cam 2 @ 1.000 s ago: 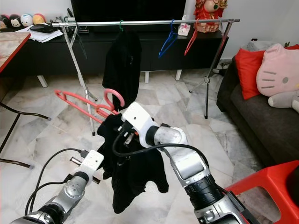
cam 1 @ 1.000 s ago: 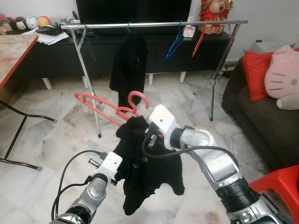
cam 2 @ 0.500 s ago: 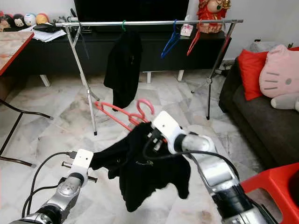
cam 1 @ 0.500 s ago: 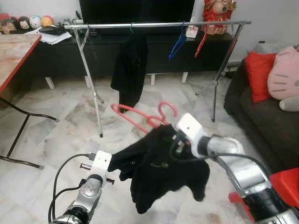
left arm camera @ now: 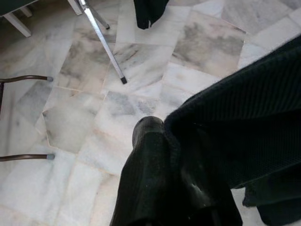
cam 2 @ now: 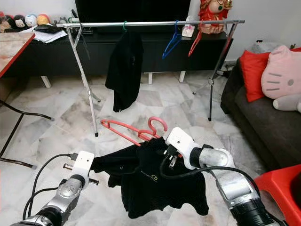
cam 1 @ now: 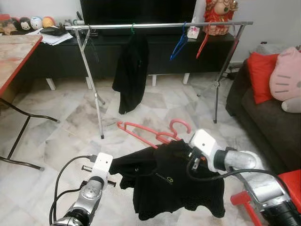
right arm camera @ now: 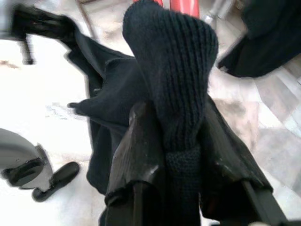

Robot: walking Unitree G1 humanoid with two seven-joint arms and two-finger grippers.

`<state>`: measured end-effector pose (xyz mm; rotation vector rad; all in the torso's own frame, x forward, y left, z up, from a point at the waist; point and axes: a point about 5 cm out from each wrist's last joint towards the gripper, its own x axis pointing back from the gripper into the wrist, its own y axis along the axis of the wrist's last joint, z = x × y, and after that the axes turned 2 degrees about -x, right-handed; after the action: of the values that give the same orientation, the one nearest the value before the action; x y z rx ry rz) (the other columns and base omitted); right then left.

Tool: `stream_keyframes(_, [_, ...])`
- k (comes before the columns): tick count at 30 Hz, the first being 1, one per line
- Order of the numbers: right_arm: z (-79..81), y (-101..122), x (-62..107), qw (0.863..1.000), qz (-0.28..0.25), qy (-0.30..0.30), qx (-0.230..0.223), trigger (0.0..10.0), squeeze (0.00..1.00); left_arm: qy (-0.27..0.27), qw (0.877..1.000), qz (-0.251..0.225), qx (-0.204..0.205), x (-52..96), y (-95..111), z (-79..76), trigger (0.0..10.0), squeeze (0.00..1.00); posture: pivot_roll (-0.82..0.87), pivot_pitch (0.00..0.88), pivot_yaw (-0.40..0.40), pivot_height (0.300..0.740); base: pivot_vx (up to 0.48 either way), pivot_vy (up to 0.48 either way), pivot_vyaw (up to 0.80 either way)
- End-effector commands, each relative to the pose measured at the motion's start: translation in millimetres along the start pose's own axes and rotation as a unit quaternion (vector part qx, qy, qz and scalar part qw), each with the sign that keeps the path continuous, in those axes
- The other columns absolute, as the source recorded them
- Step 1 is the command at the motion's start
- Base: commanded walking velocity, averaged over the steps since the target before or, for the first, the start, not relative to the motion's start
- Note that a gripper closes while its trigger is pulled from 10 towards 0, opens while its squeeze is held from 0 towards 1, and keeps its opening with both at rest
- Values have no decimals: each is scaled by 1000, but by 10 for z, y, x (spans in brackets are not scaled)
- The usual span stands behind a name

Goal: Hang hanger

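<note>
1. Black knit garment (cam 1: 174, 186) is stretched in the air between the two arms, low over the marble floor (cam 1: 61, 122).
2. The right gripper (right arm camera: 181, 141) is closed on a fold of this garment near its collar; in the right wrist view the two black fingers (right arm camera: 136, 146) press the ribbed cloth from both sides.
3. The left gripper (left arm camera: 164, 141) is closed on the other end of the garment, at a sleeve or edge; the cloth lies between its fingers in the left wrist view.
4. A red hanger (cam 1: 153, 133) goes with the garment. Its hook (cam 1: 181, 126) stands up just behind the collar, and one long red arm sticks out of the cloth toward the robot's left.
5. Farther ahead stands a metal clothes rail (cam 1: 160, 25) in front of a dark TV cabinet (cam 1: 56, 54).
6. On the rail hang another black garment (cam 1: 130, 70), a blue hanger (cam 1: 178, 44) and a second red hanger (cam 1: 202, 41).
7. At the robot's right is a dark sofa (cam 1: 263, 117) with a red cushion (cam 1: 261, 75) and a pink plush pillow (cam 1: 286, 77).
</note>
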<state>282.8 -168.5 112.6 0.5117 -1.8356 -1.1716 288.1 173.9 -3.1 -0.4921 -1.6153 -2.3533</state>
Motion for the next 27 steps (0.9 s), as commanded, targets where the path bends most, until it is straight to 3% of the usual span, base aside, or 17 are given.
stream_keyframes(1, [-67, 20, 143, 1000, -13, -1, 23, 0, 0, 20, 999, 26, 13, 27, -110, 130, 10000, 0, -102, 22, -22, 740, 0, 0, 0])
stream_keyframes(8, [38, -76, 177, 997, 11, 68, 38, 0, 0, 17, 1000, 22, 12, 17, -84, 127, 10000, 0, -98, 21, -23, 740, 0, 0, 0])
stream_keyframes(10, [25, -220, 196, 993, 64, 72, 62, 0, 0, 17, 1000, 19, 11, 8, -62, 128, 10000, 0, -98, 21, -23, 740, 0, 0, 0])
stream_keyframes(13, [-1, -289, 197, 991, 87, 67, 71, 0, 0, 17, 1000, 18, 9, 5, -55, 129, 10000, 0, -98, 21, -23, 740, 0, 0, 0])
stream_keyframes(18, [-13, -485, 228, 973, 168, 81, 133, 0, 0, 16, 1000, 17, 7, -2, -39, 141, 10000, 0, -94, 13, -23, 740, 0, 0, 0])
stream_keyframes(27, [-39, -514, 199, 967, 184, 79, 158, 0, 0, 17, 1000, 19, 8, 5, -55, 142, 10000, 0, -92, 6, -23, 740, 0, 0, 0])
